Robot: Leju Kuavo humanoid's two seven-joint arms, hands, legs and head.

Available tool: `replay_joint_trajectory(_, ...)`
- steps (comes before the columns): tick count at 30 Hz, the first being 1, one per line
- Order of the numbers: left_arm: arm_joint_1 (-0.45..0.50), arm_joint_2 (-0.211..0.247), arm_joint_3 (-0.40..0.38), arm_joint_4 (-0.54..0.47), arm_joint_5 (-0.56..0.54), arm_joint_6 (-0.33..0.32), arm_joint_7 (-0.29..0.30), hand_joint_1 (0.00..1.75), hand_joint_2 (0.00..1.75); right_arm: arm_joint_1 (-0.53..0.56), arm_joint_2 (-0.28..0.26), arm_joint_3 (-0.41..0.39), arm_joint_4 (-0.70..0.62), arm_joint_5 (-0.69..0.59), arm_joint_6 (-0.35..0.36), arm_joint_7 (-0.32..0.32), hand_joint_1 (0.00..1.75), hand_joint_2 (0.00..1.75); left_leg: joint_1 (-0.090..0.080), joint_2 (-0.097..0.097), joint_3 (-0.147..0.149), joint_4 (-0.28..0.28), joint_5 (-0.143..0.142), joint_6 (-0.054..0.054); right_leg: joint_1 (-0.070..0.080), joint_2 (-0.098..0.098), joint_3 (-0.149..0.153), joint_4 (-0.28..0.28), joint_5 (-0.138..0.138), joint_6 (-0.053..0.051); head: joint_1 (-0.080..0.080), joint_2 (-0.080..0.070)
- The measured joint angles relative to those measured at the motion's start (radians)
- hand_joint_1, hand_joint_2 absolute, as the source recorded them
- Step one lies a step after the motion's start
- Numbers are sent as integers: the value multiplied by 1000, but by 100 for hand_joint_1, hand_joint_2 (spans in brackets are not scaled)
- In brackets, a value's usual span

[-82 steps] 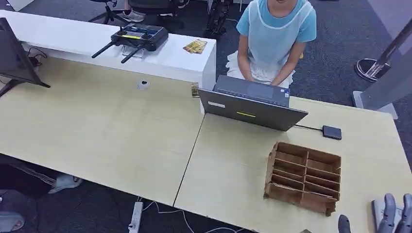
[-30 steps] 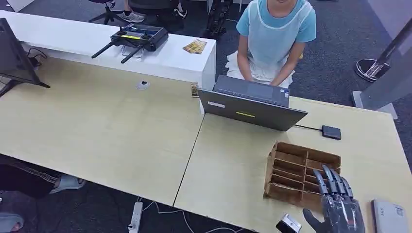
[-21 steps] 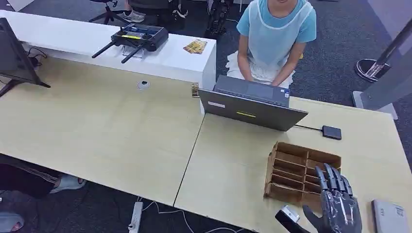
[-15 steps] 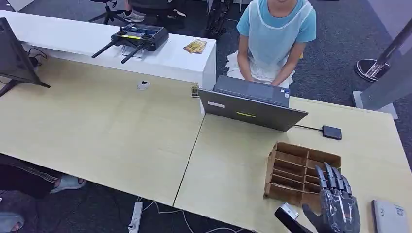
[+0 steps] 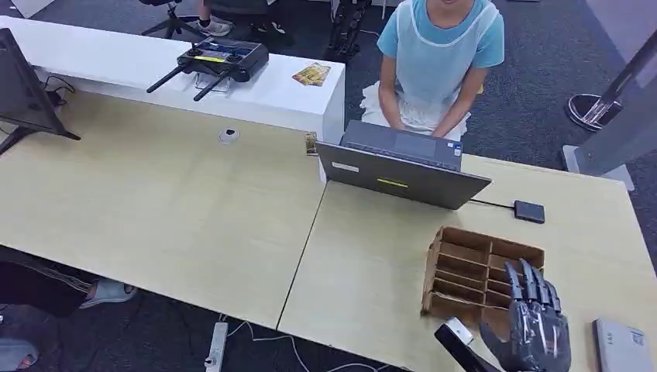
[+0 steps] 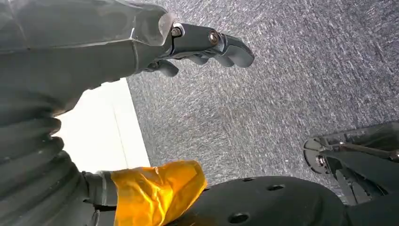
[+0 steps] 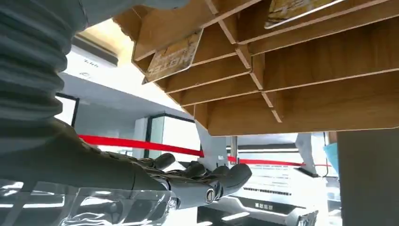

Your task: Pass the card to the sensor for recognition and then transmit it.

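The pale worktop carries a laptop at the far side with a person seated behind it, and to the near right a brown slotted rack. A card sits in one of its slots, another card in a slot beside it. The right hand hovers at the rack's near edge, fingers straight and apart, holding nothing. The left hand hangs over carpet, fingers curled on nothing. The step looks like reaching for a card; next comes pinching one and drawing it out toward the small black sensor.
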Motion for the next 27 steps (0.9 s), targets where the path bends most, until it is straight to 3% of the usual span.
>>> replay_joint_trajectory(19,0,-2,17,0,-8,1,-2,0,175,18,12,-33,-1,-11,0,8,2,175,0,0,0,0,0,0,0,0,0,0,0,0,0,0)
replay_joint_trajectory(21,0,-2,21,0,-11,1,-2,0,175,18,13,-37,0,-11,0,8,14,175,0,0,0,0,0,0,0,0,0,0,0,0,0,0)
replay_joint_trajectory(27,0,-2,24,0,-15,0,-6,0,175,18,17,-40,7,-11,0,8,30,175,0,0,0,0,0,0,0,0,0,0,0,0,0,0)
